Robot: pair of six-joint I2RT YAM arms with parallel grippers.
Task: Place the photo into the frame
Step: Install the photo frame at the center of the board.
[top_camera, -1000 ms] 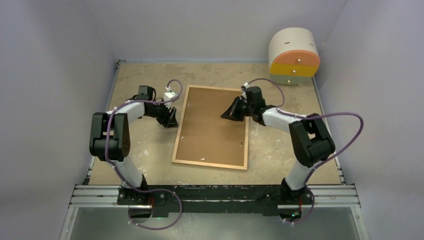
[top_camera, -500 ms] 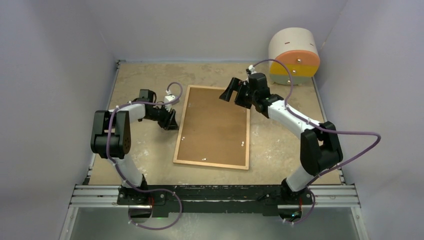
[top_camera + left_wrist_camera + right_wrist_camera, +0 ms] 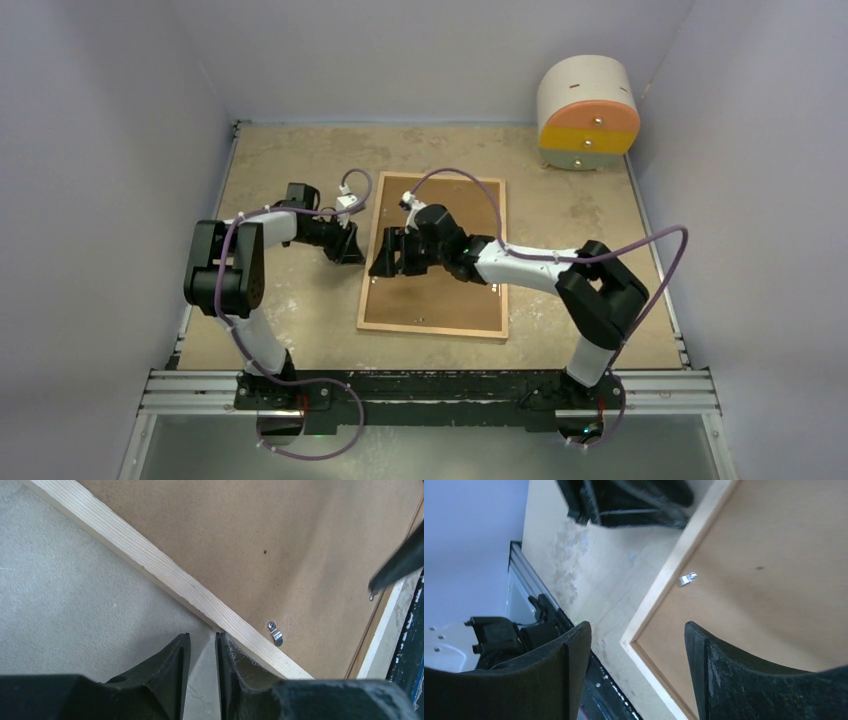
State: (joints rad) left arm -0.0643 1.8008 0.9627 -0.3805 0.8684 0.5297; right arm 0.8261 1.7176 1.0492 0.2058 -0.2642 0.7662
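The frame [image 3: 432, 327] lies face down mid-table, its light wooden moulding around a brown backing panel [image 3: 450, 300]. The photo is out of view. My left gripper [image 3: 348, 245] rests low on the table against the frame's left edge; in the left wrist view its jaws [image 3: 202, 636] stand narrowly open with only bare table between them, next to the moulding [image 3: 150, 565] and a metal clip [image 3: 274, 633]. My right gripper [image 3: 385, 262] hovers over the frame's left part, open and empty [image 3: 636, 626], above the near left corner of the frame [image 3: 664, 580].
A round white, orange and yellow drawer unit [image 3: 588, 110] stands at the back right. Grey walls close in the table on three sides. The two grippers are close together at the frame's left edge; the left arm [image 3: 634, 500] shows at the top of the right wrist view.
The right arm swung from the frame's far right side across to its left part and opened. The frame turned and shifted slightly right. The left jaws narrowed.
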